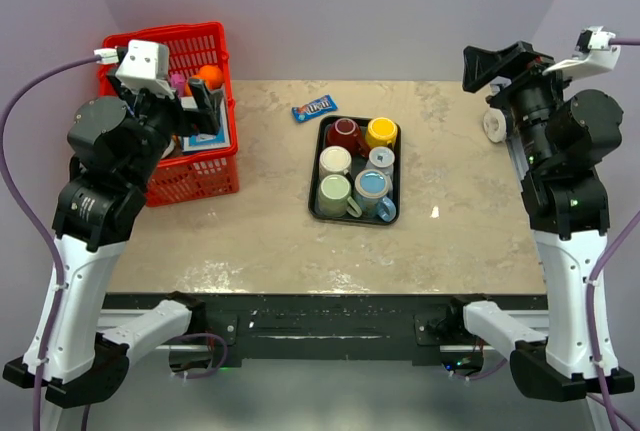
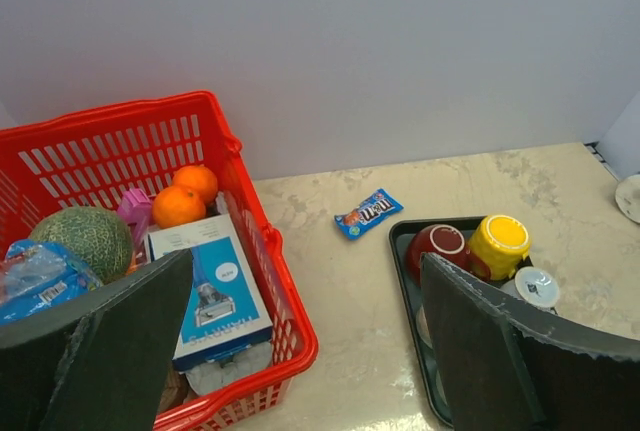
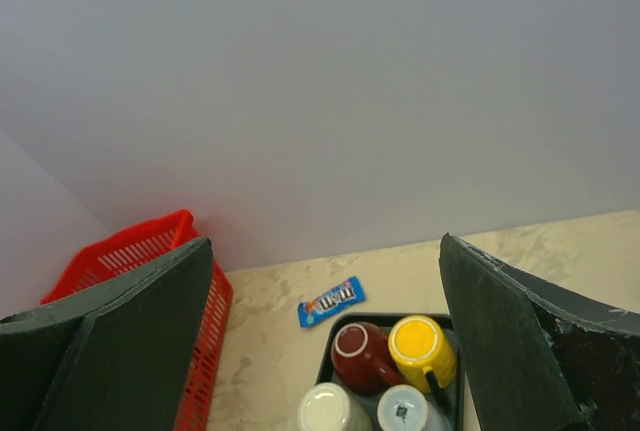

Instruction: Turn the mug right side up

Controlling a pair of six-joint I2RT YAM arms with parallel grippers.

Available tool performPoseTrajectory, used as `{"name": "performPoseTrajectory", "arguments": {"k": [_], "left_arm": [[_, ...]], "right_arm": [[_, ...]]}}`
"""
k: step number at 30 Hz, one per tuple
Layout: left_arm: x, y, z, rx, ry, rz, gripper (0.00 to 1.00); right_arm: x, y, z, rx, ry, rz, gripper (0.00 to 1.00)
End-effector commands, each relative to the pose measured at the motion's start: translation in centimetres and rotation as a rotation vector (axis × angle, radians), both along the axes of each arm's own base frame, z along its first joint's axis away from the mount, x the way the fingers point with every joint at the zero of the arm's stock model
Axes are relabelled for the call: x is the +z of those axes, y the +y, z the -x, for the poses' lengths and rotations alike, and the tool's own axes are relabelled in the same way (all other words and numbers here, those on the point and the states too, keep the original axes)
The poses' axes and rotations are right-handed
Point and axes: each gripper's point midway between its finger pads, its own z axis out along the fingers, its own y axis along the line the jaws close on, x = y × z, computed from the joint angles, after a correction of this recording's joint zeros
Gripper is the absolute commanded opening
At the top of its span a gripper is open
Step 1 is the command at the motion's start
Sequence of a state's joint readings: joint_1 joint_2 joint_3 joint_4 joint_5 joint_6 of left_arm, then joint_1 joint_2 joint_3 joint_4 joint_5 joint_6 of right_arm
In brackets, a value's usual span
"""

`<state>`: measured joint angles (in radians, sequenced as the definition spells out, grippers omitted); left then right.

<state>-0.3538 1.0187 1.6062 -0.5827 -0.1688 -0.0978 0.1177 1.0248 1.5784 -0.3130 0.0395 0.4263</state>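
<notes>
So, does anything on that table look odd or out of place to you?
On the black tray, the yellow mug and the maroon mug, like the rest there, seem to stand bottom-up. A blue candy packet also lies loose on the table, apart from both the tray and the red basket.

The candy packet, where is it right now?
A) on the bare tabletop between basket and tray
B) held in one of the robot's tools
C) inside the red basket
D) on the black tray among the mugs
A: the blue candy packet lies flat on the tabletop, just off the far left corner of the black tray and clear of the red basket.
</notes>
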Motion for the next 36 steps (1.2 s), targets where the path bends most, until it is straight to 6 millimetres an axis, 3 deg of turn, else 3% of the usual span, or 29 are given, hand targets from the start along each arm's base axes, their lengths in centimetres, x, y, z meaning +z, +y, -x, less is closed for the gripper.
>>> {"name": "performPoseTrajectory", "arguments": {"k": [1,7,12,15,20,29,34,36], "left_arm": [[1.4,-1.3,1.4,-0.097,-0.063,0.031,0.99],[-0.9,-1.6,0.1,-0.091,0.001,0.004,0.99],[-2.3,-1.8,-1.5,-0.070,0.025,0.008,0.99],[-2.2,-2.3,-1.8,-0.085,0.016,0.019,0.99],[-2.0,-3.3,-1.8,-0.142,-0.001,0.025,0.99],[-4.3,-4.4,-2.7,-0.183,0.068,-0.001,0.99],[-5.7,-5.3,-3.2,-0.217,0.118,-0.009,0.99],[-6.4,-6.1,-3.3,-0.260,0.146,-0.002,0.99]], "right_arm": [[0.5,-0.4,0.4,-0.024,0.023,0.064,0.99],[-3.1,0.5,-1.5,0.026,0.177,0.162,0.99],[-9.3,3.5,-2.3,0.213,0.369,0.218,0.99],[-10.7,3.5,-2.0,0.218,0.374,0.216,0.99],[-11.1,3.2,-1.9,0.205,0.385,0.219,0.99],[-13.5,2.7,-1.9,0.186,0.447,0.240,0.99],[-16.5,2.8,-2.1,0.201,0.510,0.260,0.99],[-18.7,3.0,-1.9,0.223,0.549,0.276,0.99]]}}
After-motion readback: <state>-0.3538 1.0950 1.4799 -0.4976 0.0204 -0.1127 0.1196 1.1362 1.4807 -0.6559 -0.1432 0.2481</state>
